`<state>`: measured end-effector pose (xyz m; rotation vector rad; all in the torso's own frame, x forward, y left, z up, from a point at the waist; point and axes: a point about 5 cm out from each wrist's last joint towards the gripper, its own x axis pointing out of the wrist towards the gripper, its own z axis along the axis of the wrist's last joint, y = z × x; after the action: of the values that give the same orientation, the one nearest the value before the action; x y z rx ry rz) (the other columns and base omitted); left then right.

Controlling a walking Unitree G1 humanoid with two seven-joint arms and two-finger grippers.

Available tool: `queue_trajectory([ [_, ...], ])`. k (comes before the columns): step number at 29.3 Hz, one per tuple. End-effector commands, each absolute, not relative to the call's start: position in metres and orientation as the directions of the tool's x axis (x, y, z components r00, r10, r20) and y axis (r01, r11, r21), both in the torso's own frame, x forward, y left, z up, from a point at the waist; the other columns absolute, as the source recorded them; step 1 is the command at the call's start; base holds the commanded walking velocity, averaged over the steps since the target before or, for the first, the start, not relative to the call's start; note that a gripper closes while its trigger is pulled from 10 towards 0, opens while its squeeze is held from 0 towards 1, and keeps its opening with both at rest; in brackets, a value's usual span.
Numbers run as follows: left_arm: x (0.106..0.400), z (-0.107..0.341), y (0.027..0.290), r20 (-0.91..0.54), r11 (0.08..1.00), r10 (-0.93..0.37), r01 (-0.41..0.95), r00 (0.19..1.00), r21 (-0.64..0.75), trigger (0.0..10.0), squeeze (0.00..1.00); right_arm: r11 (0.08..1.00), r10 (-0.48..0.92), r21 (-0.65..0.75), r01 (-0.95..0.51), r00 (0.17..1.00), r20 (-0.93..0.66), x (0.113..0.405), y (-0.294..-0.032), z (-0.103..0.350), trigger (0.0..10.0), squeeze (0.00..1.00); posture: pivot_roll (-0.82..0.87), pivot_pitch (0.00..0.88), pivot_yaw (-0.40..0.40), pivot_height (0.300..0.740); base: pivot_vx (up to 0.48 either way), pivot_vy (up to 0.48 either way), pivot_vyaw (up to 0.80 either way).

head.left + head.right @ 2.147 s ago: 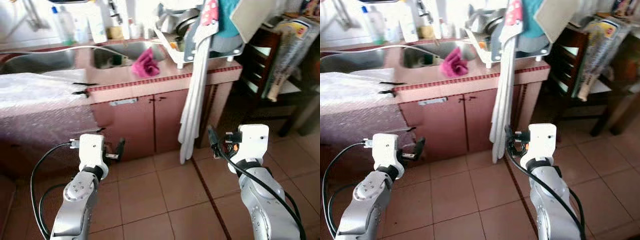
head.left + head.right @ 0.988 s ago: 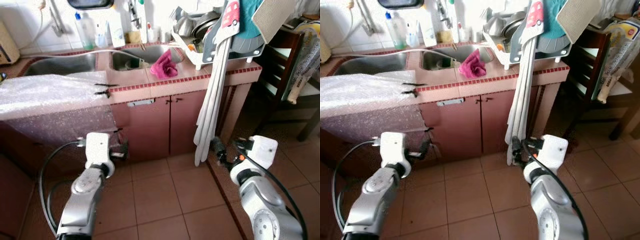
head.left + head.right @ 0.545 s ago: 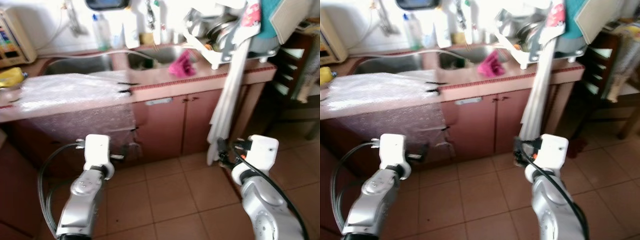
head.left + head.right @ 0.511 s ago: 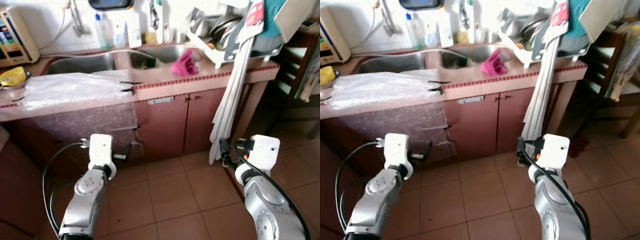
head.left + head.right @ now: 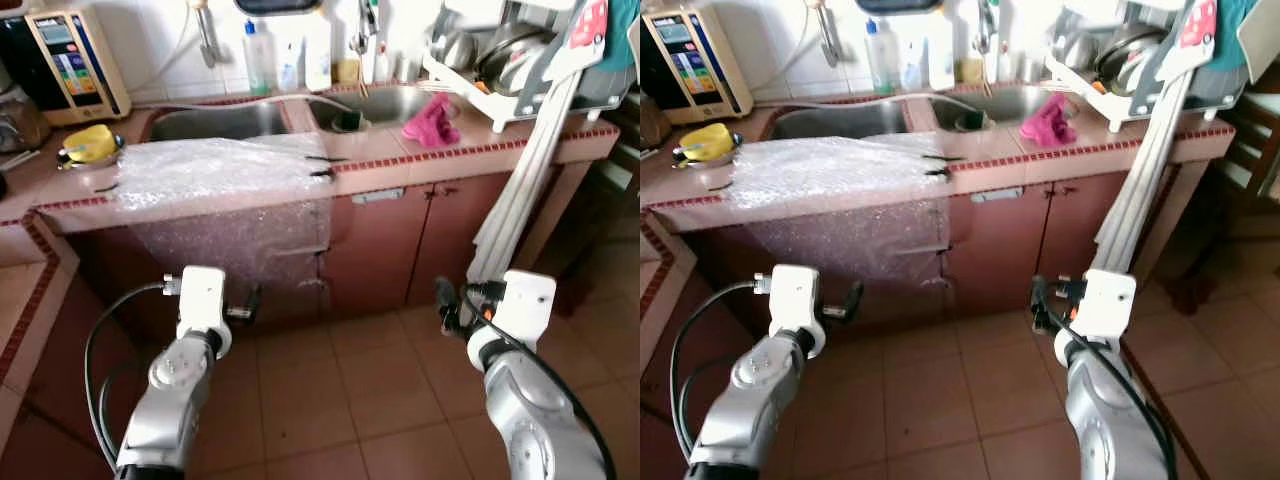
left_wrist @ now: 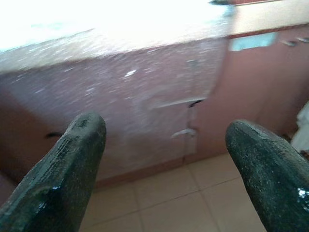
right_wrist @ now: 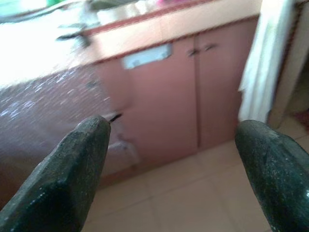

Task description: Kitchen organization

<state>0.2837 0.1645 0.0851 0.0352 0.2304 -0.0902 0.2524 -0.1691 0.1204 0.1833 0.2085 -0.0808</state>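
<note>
Landmark: sink [image 5: 215, 121], set in the pink counter [image 5: 470, 160] straight ahead of me.
Left claw [image 6: 166, 159]: fingers spread wide, holding nothing, low over the floor [image 5: 390, 390], aimed at the cupboard front below the sink.
Right claw [image 7: 176, 166]: fingers wide apart too, empty, low and pointing at the cupboard doors [image 5: 425, 235] to the right of the sink.
Task things: pink cloth [image 5: 432, 119] lies on the counter just right of the sink; dish rack [image 5: 520, 60] with pots is further right of it; bottles [image 5: 258, 58] stand behind the sink by the wall; yellow item in a bowl [image 5: 90, 148] sits on the counter left of the sink.
Other: bubble wrap [image 5: 215, 175] is draped over the counter edge in front of the sink and hangs down the cupboard; a long white cloth hangs over the counter edge right of the sink.
Step in hand: I judge I'm still approaching; nothing is within reach yet.
How to do it well: close in squarely on the sink, stop short of the cupboard, raise the arms above counter height before reaching, and steer the right arm clear of the hanging cloth.
Change from earlier: the view has swung left; the bowl and a white appliance [image 5: 75, 65] left of the sink now show, and the dish rack sits nearer the right edge. That is my camera turning, not the things moving. Both claws stay low and wide.
</note>
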Motion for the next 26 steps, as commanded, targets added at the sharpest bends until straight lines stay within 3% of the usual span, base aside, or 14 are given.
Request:
queue_trajectory([
  [1, 0.284, 0.088, 0.168, -0.214, 0.997, -0.075, 0.081, 0.974, 0.019, 10.0, 0.0, 0.984, -0.059, 0.154, 0.091, 0.978, -0.198, 0.254, -0.169, 0.124, 10.0, 0.0, -0.02, 0.0, 0.046, 0.74, 0.0, 0.0, 0.0],
  [9, 0.284, 0.086, 0.168, -0.22, 0.997, -0.075, 0.079, 0.973, 0.011, 10.0, 0.0, 0.994, -0.045, 0.093, 0.062, 0.983, -0.179, 0.256, -0.17, 0.125, 10.0, 0.0, -0.02, 0.0, 0.039, 0.74, 0.0, 0.0, 0.0],
  [20, 0.287, 0.083, 0.161, -0.205, 0.999, -0.03, 0.026, 0.978, -0.021, 10.0, 0.0, 1.0, 0.012, 0.004, -0.011, 0.987, -0.162, 0.266, -0.174, 0.133, 10.0, 0.0, -0.03, 0.0, -0.053, 0.74, 0.0, 0.0, 0.0],
  [26, 0.292, 0.085, 0.165, -0.19, 1.0, -0.001, -0.003, 0.982, -0.024, 10.0, 0.0, 1.0, 0.022, -0.009, -0.023, 0.987, -0.157, 0.27, -0.175, 0.135, 10.0, 0.0, -0.03, 0.0, -0.058, 0.74, 0.0, 0.0, 0.0],
])
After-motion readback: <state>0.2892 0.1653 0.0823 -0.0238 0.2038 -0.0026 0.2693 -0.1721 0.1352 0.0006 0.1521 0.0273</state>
